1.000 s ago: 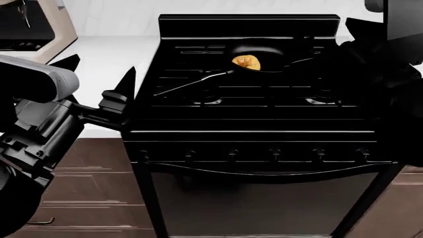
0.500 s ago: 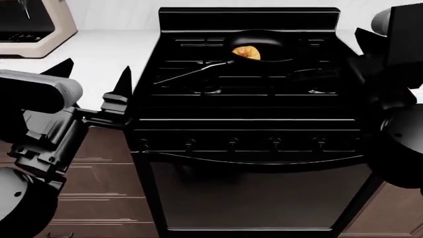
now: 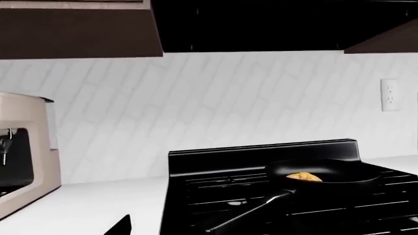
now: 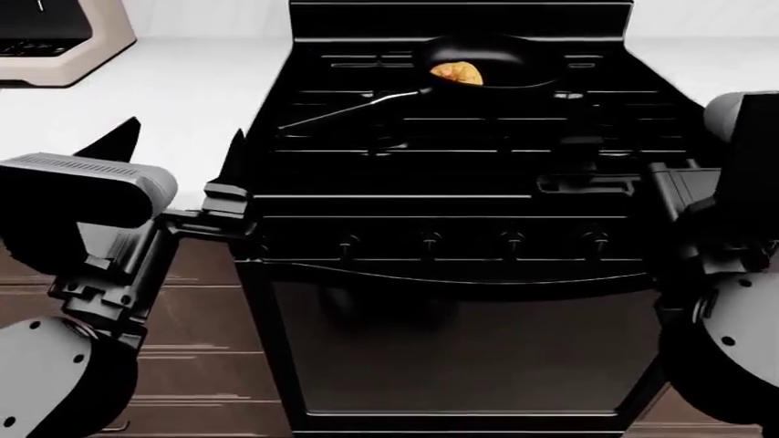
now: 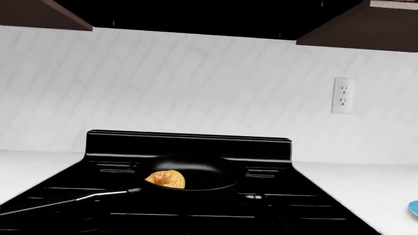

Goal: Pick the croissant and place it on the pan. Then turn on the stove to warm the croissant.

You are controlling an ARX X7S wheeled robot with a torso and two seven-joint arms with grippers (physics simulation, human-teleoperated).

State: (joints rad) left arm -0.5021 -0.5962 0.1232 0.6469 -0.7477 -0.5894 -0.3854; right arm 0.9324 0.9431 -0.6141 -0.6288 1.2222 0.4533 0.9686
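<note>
1. The croissant (image 4: 457, 72) sits inside the pan (image 4: 512, 66). I see it in the pan in both of my wrist views too.
2. The pan rests on the grates near the back edge of the stove (image 4: 462, 182). Its long thin handle (image 4: 347, 109) points toward the front left corner of the stove top.
3. My left gripper (image 4: 182, 151) is over the white counter (image 4: 182, 82), just beside the left edge of the stove. Its two dark fingers stand spread apart with nothing between them.
4. My right gripper (image 4: 585, 178) is over the front right part of the stove top, above the row of knobs (image 4: 469, 243). It is black against black, so I cannot tell if its fingers are wide or narrow.
5. A beige machine (image 4: 55, 36) stands at the back left corner of the counter.
6. A white wall outlet (image 5: 343, 95) is on the tiled wall (image 5: 196, 83) behind the counter, to the right of the stove.
</note>
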